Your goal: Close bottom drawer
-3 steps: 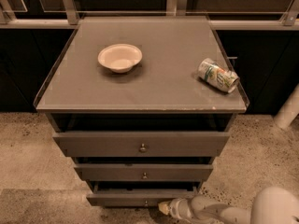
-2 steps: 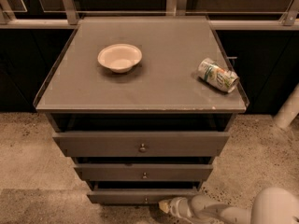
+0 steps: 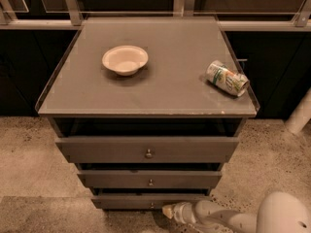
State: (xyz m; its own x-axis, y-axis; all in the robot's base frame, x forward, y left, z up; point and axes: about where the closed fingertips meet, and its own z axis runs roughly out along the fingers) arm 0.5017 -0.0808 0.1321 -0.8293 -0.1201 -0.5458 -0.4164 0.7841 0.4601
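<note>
The bottom drawer (image 3: 126, 201) is the narrowest, thinnest grey-brown front at the foot of the cabinet, with a tiny knob (image 3: 152, 205). It stands out slightly, with a dark gap above it. My gripper (image 3: 167, 210) reaches in from the lower right on a white arm (image 3: 228, 220). Its tip sits right at the drawer front, just right of the knob.
The mid drawer (image 3: 149, 179) and the top drawer (image 3: 147, 150) also stand out from the cabinet. On the cabinet top lie a cream bowl (image 3: 125, 59) and a tipped can (image 3: 226, 78). A white post (image 3: 299, 113) stands at the right. The floor is speckled.
</note>
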